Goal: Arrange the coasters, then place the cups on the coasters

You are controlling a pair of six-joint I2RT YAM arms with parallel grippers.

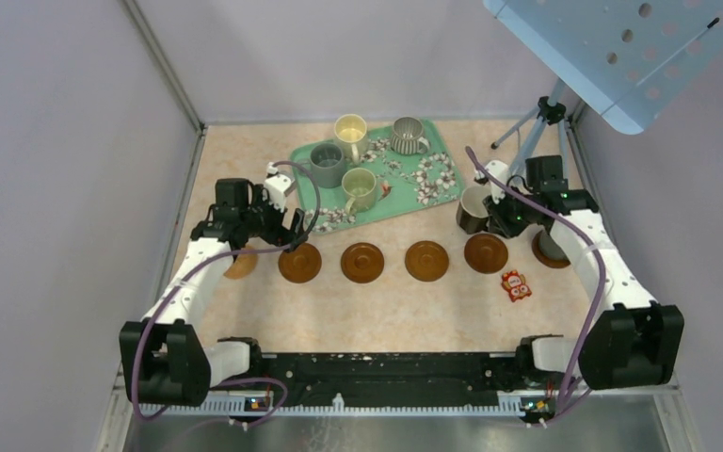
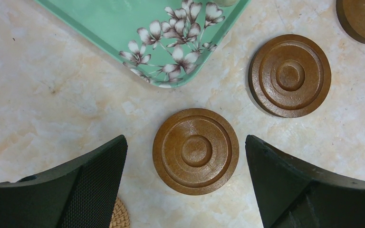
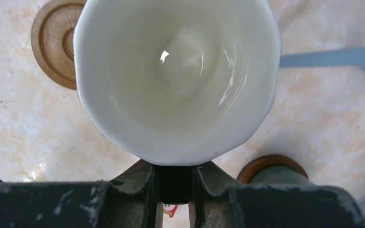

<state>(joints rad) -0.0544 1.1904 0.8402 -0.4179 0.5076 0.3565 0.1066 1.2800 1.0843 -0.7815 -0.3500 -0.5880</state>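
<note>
The desk [image 1: 386, 315] is boxed in by pale walls on the left, back and right, and a tripod [image 1: 527, 141] stands in its back right corner. A bare strip runs between the arm bases and the row of coasters [image 1: 362, 262], with a small red trinket [image 1: 516, 285] lying in it toward the right. The green floral tray [image 1: 442, 155] sits behind the row, its near left corner close to the coasters but not touching them. On the tray stand four mugs: the cream-yellow mug [image 1: 350, 127], the ribbed mug [image 1: 408, 135], the grey mug [image 1: 328, 162] and the pale green mug [image 1: 360, 186]. The left tool [image 2: 185, 140] hangs wide open over the second coaster [image 2: 196, 151], its fingers apart from the disc on either side. At the bottom edge of the left wrist view a woven rim shows, probably the tan coaster [image 1: 240, 266] that lies mostly under the left arm. The right tool [image 3: 173, 187] is clamped on the handle of the black mug [image 3: 176, 76], upright with its white inside empty, between the tray's right edge and the fifth coaster [image 1: 486, 252]. The dark mug [image 1: 551, 243] stands on the rightmost coaster, partly hidden by the right arm.
</note>
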